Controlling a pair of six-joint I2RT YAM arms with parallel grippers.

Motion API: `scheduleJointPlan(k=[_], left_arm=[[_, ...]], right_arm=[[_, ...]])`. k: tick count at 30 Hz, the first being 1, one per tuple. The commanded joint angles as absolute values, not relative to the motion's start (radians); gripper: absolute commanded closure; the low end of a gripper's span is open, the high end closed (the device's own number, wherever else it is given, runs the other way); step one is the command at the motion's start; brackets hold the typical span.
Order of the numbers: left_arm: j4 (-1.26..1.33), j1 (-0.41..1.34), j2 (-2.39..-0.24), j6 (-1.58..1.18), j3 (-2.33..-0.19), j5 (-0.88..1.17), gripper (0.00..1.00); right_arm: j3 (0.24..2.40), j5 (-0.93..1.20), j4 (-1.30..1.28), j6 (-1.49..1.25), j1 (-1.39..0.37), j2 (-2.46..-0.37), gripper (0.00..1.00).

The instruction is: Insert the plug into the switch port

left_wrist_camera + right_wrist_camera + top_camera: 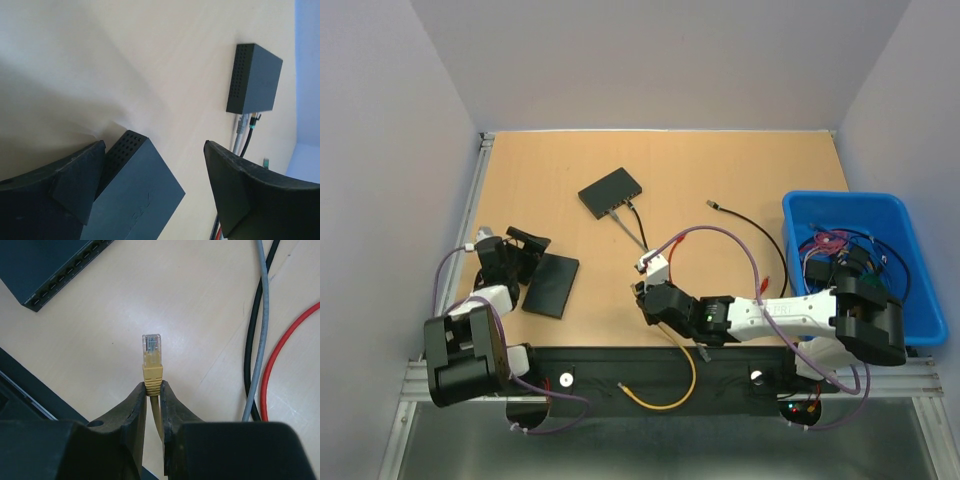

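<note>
On the bench (740,170), the dark switch (135,190) is straddled by the left pincer (155,150) — fingers spread, one just beside its vented side. The yellow plug (151,347) is pinched at its boot by the right pincer (152,387) — apart from the switch.

I'm seeing bright, even light washing the table (740,170) in the top view, casting only soft shadows. In the left wrist view glare is bleaching the upper left and a broad shadow is falling lower left. The right wrist view is showing the plug (151,347) crisply.
</note>
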State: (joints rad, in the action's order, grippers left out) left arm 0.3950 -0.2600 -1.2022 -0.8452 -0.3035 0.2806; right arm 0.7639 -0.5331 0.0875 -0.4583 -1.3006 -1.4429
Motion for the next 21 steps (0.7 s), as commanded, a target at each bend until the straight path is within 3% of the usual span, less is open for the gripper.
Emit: scheduleJointPlan(k=[1, 12, 21], left_arm=[[0.426, -0.181, -1.287, -0.815, -0.310, 0.341, 0.10], [0.472, 0.026, -1.338, -0.862, -0.390, 0.295, 0.11], [0.508, 0.098, -1.396, -0.772, -0.448, 0.347, 0.11]], right_arm=[[0.799, -0.538, 0.104, -0.497, -1.296, -1.450, 1.00], [0.808, -0.572, 0.104, -0.489, -1.296, -1.496, 1.00], [0.862, -0.543, 0.087, -0.466, -1.292, -1.548, 1.00]])
